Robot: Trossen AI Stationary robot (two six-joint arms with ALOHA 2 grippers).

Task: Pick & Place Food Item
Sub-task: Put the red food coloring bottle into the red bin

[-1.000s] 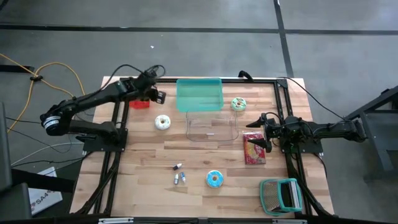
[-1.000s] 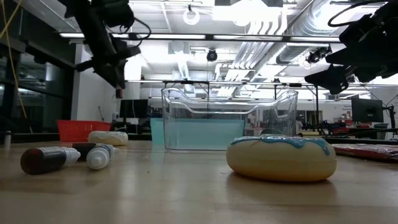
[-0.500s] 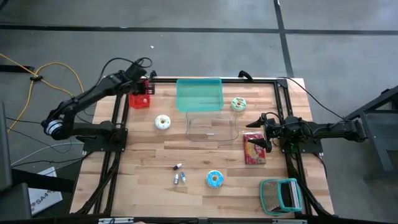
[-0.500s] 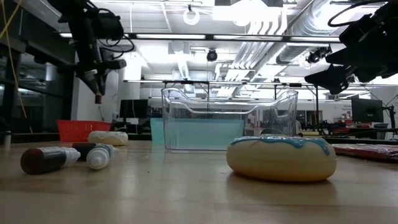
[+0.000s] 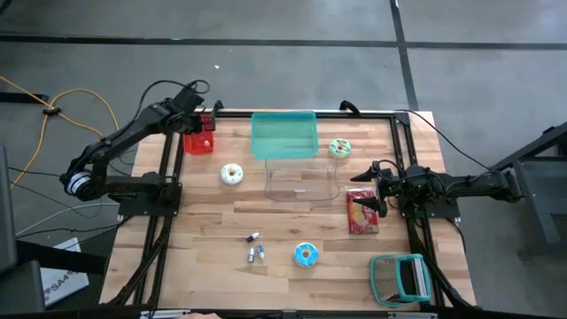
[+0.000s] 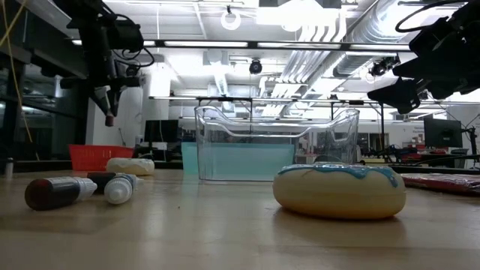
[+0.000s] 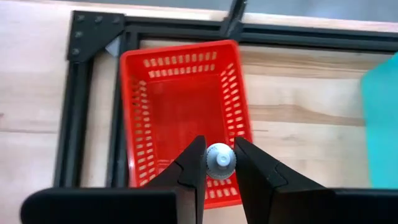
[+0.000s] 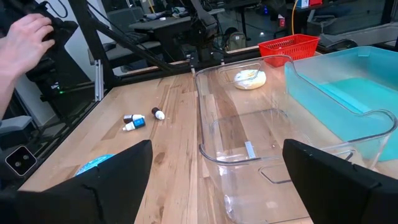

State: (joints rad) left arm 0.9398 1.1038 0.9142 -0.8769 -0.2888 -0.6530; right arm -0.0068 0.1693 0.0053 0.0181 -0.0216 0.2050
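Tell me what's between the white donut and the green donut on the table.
In the high view, the clear tub and teal bin lie between the white donut and green donut.

Open wood across table centre, between clear bin at 12 o'clock and blue-iced donut at 6. Small bottles block 7 o'clock; white donut at 10. Red basket fills 11 o'clock corner, left gripper above it, clamped on small white cap. Right gripper, spread wide, over red snack packet, crowds 3 o'clock edge.
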